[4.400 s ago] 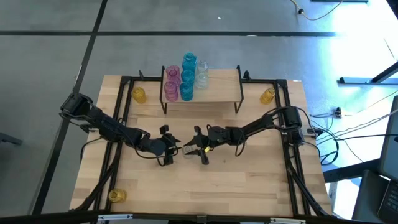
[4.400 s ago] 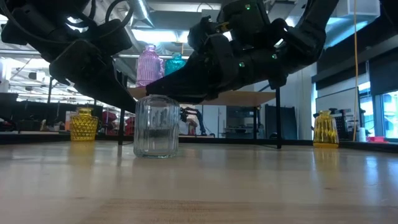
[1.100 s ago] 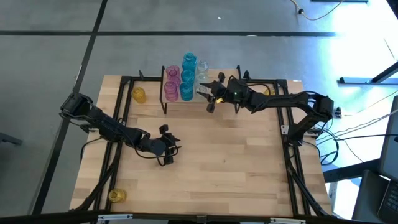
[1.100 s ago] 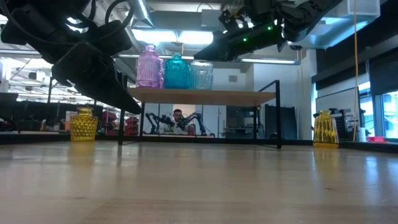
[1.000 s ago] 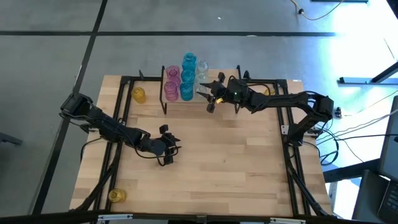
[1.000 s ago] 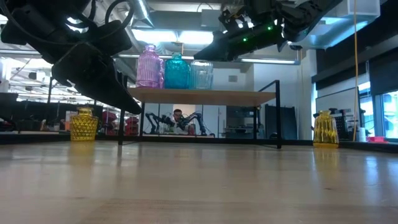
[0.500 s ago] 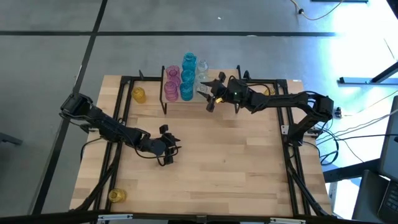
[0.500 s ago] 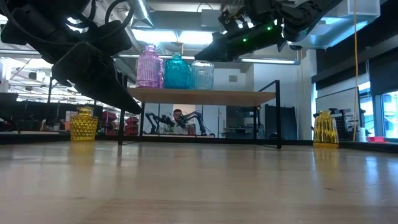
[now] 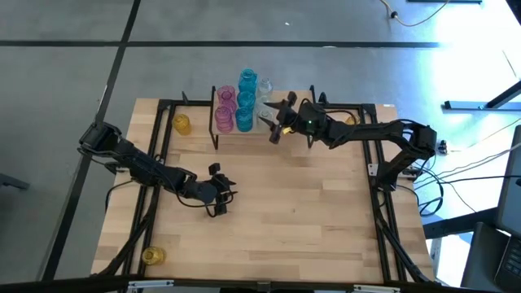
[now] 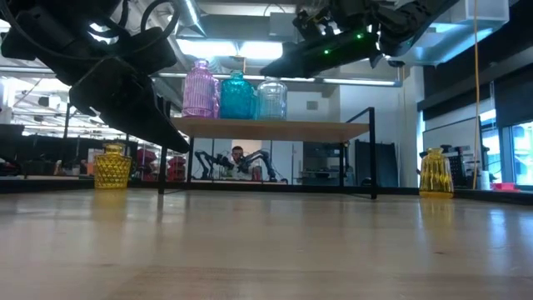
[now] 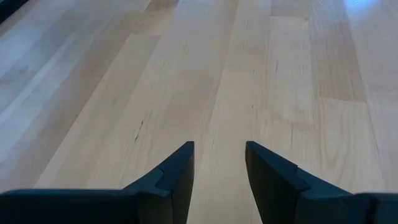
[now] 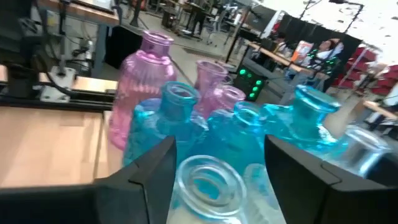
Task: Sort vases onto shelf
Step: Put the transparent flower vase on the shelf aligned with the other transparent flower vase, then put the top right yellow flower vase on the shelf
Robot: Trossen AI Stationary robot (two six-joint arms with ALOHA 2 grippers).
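1. Clear vase (image 12: 208,179): stands on the shelf (image 9: 289,114), upper centre of the high view, beside the blue vases (image 9: 245,102), grouped by colour.
2. Your right gripper (image 9: 273,120): fingers wide, straddling it, not gripping.
3. Left gripper (image 11: 219,163): part-open, empty, waiting mid-table.

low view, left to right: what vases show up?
Yellow vase on the table → pink vase → teal vase → clear vase, those three on the shelf → second yellow vase.
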